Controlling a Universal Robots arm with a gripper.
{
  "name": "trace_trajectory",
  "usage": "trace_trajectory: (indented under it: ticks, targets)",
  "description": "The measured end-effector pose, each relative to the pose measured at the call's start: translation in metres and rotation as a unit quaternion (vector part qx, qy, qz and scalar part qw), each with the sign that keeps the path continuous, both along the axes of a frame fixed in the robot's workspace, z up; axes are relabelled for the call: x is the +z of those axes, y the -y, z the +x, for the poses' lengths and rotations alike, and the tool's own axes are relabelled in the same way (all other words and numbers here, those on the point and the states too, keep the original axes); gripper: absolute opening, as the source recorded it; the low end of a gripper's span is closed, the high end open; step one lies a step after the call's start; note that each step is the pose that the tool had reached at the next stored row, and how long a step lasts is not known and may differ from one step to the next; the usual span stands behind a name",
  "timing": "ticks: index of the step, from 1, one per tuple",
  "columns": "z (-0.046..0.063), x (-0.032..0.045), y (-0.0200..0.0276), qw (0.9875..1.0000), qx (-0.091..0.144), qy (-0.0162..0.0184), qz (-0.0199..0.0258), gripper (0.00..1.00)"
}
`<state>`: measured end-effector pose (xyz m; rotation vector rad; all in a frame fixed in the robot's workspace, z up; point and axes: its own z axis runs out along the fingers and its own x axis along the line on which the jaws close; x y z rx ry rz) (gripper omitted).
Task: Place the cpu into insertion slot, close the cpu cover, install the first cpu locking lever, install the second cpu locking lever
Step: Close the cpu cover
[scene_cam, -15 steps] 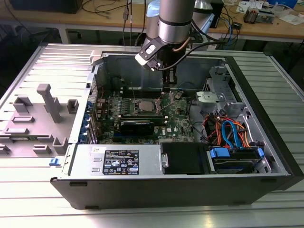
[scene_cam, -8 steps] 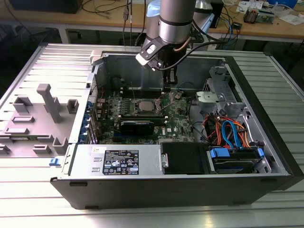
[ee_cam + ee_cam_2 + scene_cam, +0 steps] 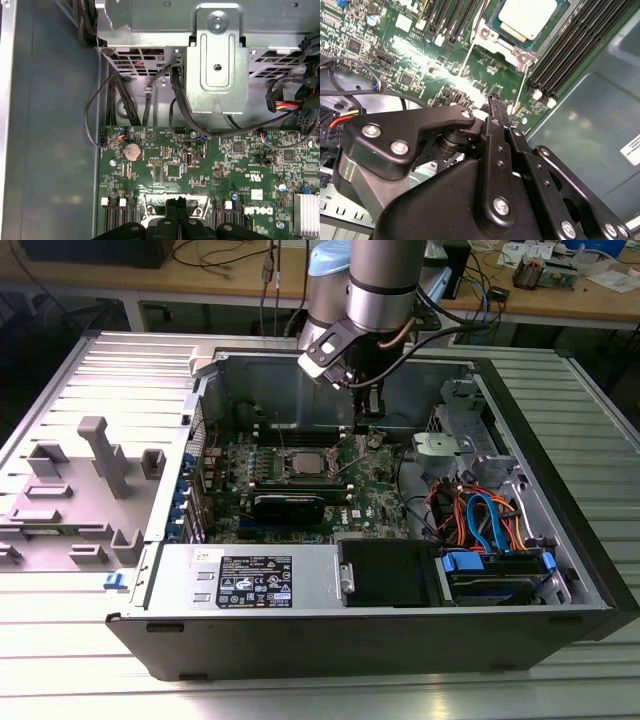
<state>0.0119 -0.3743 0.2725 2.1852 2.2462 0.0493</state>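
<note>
cpu (image 3: pixel 527 17) pale grey, seated flat in insertion slot (image 3: pixel 284 464); cpu cover (image 3: pixel 486 36) silver frame, down around it

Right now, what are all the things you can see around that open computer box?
Open metal computer case: one, dark grey, on the ribbed table.
Circuit board: one, green, inside the case.
Flat square cpu: one, dull grey, set into the board.
Thin metal cpu cover: one, silver, framing the cpu.
Long memory slots: several, black, flanking the cpu.
Round coin battery: one, coppery, on the board.
Power supply box: one, silver, case's near wall.
Cables: several, orange and blue, exterior view's right.
Plastic fixture: one, grey, exterior view's left.
Robot arm: one, silver, above the case.
Gripper: one, black, shut, over the board.
</note>
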Motion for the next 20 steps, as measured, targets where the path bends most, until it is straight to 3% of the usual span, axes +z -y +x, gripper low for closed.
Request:
trace_trajectory:
  ticks: [20]
  targets:
    - [0.0081, 0.0, 0.0001, 1.0, 0.0, 0.0, -0.0001, 0.11]
